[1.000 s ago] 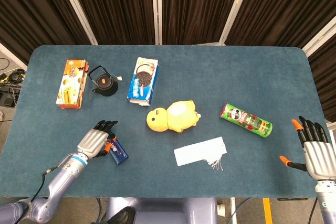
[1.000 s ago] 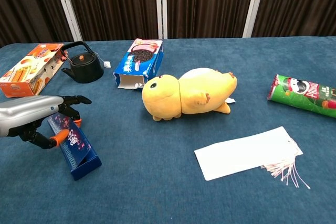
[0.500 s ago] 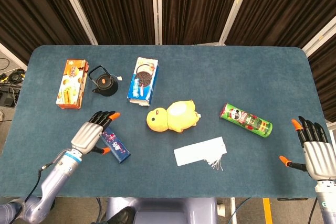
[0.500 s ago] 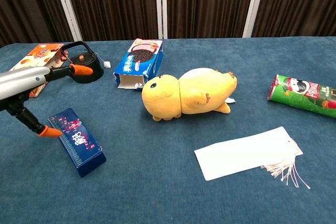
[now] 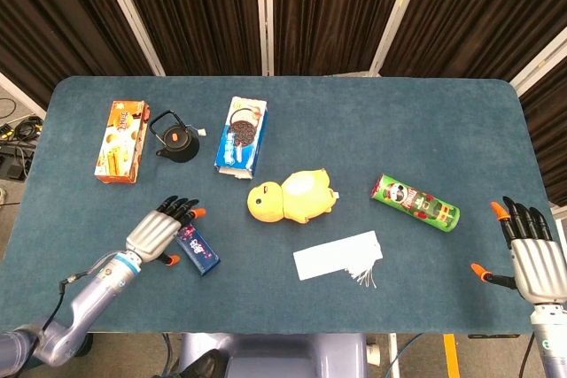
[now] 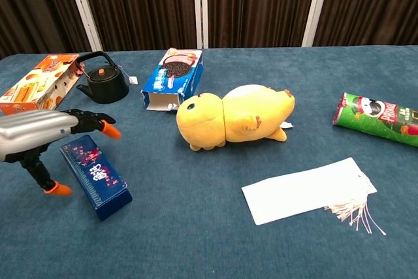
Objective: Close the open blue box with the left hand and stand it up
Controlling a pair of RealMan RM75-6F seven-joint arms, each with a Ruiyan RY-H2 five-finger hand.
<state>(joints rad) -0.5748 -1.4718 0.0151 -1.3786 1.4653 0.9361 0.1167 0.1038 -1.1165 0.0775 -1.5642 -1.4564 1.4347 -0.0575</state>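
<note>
Left hand [image 6: 39, 136] hovers spread over the far end of a dark blue box [image 6: 95, 176], fingers apart and gripping nothing. The box lies flat and appears shut, near the bench [image 5: 425, 112] front edge, well in front of the kettle [image 5: 175, 141]. A second blue box [image 5: 242, 135], open at its near end, lies just right of the kettle. Right hand [image 5: 532, 258] rests open, holding nothing, far from the kettle. Risk: tipping the narrow dark box upright with fingertips alone may let it slide on the cloth or topple.
</note>
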